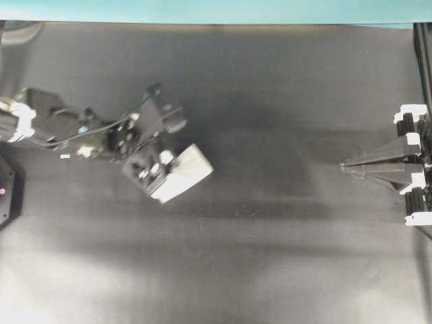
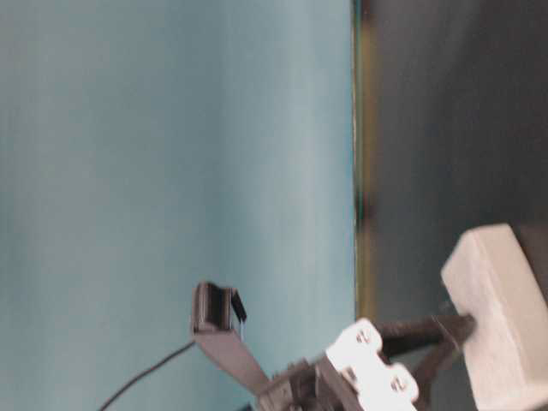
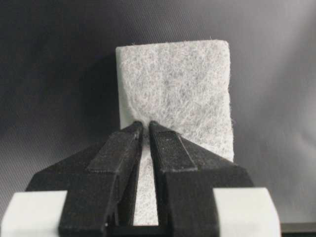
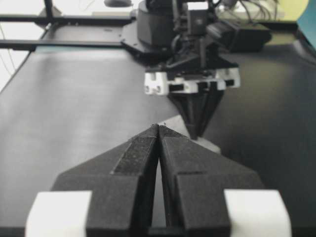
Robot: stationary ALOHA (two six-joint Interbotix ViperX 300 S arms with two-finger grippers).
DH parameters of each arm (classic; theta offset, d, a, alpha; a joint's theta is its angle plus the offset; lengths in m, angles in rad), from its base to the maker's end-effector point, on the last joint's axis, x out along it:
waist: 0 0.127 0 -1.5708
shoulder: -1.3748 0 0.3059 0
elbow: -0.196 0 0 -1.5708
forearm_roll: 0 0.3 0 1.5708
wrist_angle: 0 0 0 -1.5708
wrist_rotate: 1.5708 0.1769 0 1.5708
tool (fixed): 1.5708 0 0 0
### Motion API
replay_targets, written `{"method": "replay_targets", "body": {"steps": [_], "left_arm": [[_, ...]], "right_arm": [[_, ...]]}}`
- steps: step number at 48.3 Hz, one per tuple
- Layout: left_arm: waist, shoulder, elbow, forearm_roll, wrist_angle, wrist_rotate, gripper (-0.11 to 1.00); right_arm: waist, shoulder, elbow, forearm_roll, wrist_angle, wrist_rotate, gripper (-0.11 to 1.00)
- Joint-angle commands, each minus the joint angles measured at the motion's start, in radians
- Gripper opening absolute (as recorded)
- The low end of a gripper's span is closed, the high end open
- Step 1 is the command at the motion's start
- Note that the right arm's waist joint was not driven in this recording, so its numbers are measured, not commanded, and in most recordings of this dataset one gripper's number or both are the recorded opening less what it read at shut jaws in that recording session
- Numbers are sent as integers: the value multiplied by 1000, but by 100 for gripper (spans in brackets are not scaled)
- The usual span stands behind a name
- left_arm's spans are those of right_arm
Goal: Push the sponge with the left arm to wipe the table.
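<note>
The white rectangular sponge (image 1: pixel 185 174) lies on the black table (image 1: pixel 270 256), left of the middle. My left gripper (image 1: pixel 167 169) points down onto its middle, by one long edge. In the left wrist view the jaws (image 3: pixel 146 124) are shut, with the tips pressed on the sponge's fibrous top (image 3: pixel 177 74); they do not clamp it. The table-level view shows the sponge (image 2: pixel 497 317) with the black fingers (image 2: pixel 428 330) against it. My right gripper (image 1: pixel 345 165) is shut and empty at the far right, pointing at the sponge; its own view (image 4: pixel 159 126) shows the left gripper (image 4: pixel 197 118) on the sponge (image 4: pixel 210 145) ahead.
A teal strip (image 1: pixel 202 10) runs along the far table edge. A tiny white fleck (image 1: pixel 65 156) lies under the left arm. A dark device (image 1: pixel 7 192) sits at the left edge. Bare table lies between the sponge and the right gripper.
</note>
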Motion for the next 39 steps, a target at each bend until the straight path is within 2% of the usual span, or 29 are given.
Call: {"method": "replay_targets", "body": {"steps": [1, 17, 32, 39], "left_arm": [[-54, -40, 44, 2, 3, -8, 7], [-265, -98, 150, 2, -3, -83, 7], [-489, -95, 147, 2, -26, -170, 7], [-565, -109, 147, 2, -37, -209, 7]], "right_arm": [[0, 3, -6, 2, -9, 2, 0], [0, -6, -3, 2, -8, 2, 0], [0, -20, -2, 2, -6, 6, 0], [0, -23, 0, 2, -5, 8, 0]]}}
